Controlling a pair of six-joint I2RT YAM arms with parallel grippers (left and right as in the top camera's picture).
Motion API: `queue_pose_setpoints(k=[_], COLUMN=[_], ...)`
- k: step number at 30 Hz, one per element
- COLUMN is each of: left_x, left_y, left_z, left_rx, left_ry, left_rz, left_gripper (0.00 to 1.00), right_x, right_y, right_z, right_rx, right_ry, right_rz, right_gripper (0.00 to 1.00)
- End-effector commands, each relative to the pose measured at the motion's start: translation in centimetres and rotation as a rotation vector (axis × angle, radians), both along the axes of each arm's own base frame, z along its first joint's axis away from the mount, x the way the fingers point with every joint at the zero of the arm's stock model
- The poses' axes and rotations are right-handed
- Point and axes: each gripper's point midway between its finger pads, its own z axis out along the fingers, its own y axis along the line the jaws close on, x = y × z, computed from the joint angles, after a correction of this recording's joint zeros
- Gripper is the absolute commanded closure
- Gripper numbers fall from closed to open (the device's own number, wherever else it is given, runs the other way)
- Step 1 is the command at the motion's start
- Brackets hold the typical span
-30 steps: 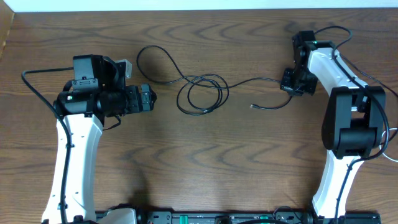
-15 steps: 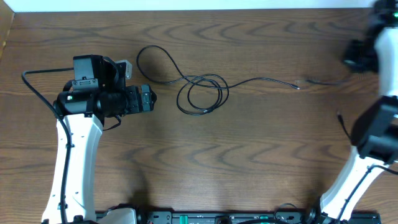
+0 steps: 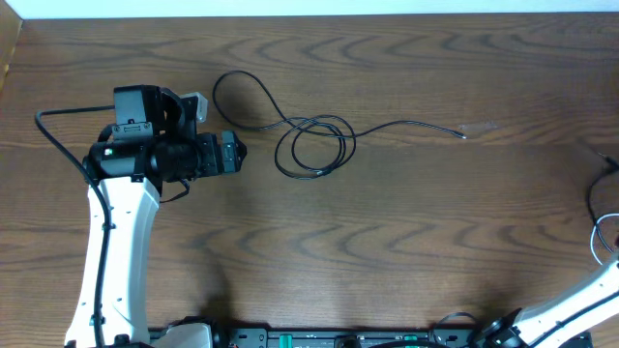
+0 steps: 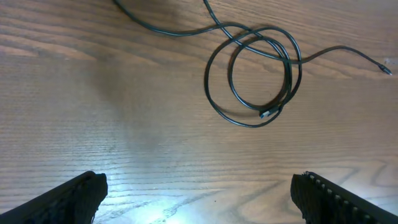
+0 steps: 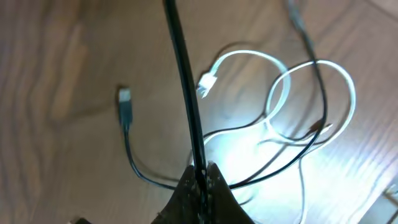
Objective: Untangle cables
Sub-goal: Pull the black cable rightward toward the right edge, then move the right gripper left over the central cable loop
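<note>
A thin black cable (image 3: 314,145) lies in loose loops on the wooden table, one end trailing right. In the left wrist view the same coil (image 4: 261,81) sits ahead of my left gripper (image 4: 199,198), whose jaws stand wide open over bare wood. Overhead, the left gripper (image 3: 232,153) is just left of the coil. My right gripper (image 5: 201,177) is out of the overhead view. It is shut on a black cable (image 5: 183,74) that runs straight up its view. Behind it lie a looped white cable (image 5: 247,53) and a thin dark cable with a plug (image 5: 126,106).
The table's far edge (image 3: 309,8) runs along the top. Thin loops of cord (image 3: 602,208) show at the right edge, above a piece of the right arm (image 3: 571,309). Bare wood lies between the coil and the near edge.
The right arm has swung off to the right, partly out of the overhead view, taking a black cable with it. The coil's right end has not moved. The left arm has not moved.
</note>
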Motion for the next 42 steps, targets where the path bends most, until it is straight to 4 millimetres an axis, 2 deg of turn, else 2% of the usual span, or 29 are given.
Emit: queue_pose_setpoints(k=[1,8,13,18,19,21,22,25,29,32,33,36,37,42], left_x=[-0.2,-0.3,-0.5,-0.7,-0.8,-0.9,-0.9,-1.1,-1.3,-1.4,-1.3,-1.1,-0.9,-0.3], left_y=[-0.2,-0.2,-0.3,-0.3,-0.3,-0.3,-0.3,-0.3,-0.3,-0.3,-0.3,-0.2,-0.1,1.6], left_z=[0.4,0.8,1.6,2.3,2.5,2.7,2.9,3.5,4.0,4.2,4.2,4.4,4.4,4.2], left_rx=[-0.018,-0.017,-0.014,-0.012,-0.011,-0.01,-0.01,-0.007,0.001,0.001,0.002,0.006,0.011,0.063], left_ry=[-0.012,-0.025,-0.052,-0.077,-0.082,-0.091,-0.096,-0.119,-0.141,-0.146,-0.147,-0.16,-0.165,-0.159], left_rz=[-0.002,-0.002,-0.002,-0.003,-0.003,-0.003,-0.003,-0.003,-0.013,-0.012,-0.012,-0.011,-0.007,0.107], left_gripper=[0.0,0.0,0.0,0.0,0.0,0.0,0.0,0.0,0.0,0.0,0.01,0.0,0.0,0.0], right_x=[0.1,0.6,2.6,3.6,3.6,3.7,3.6,3.8,5.5,7.7,10.4,14.6,15.9,19.6], right_y=[-0.4,-0.8,-0.6,-1.7,-1.9,-1.9,-2.0,-1.8,-0.4,2.2,5.4,11.7,14.4,25.9], right_z=[0.9,1.0,1.4,1.9,2.0,2.0,2.0,2.1,2.6,2.9,3.1,3.7,3.9,3.3], right_rx=[0.01,-0.008,-0.05,-0.124,-0.133,-0.135,-0.134,-0.123,-0.068,0.001,0.07,0.145,0.168,0.211], right_ry=[-0.06,-0.077,-0.103,-0.113,-0.11,-0.116,-0.118,-0.133,-0.209,-0.275,-0.339,-0.423,-0.437,-0.389], right_rz=[0.002,0.006,0.043,0.05,0.048,0.038,0.028,0.015,0.054,0.153,0.312,0.597,0.699,1.004], right_gripper=[0.99,0.99,0.99,0.98,0.84,0.22,0.01,0.01,0.01,0.01,0.01,0.01,0.01,0.01])
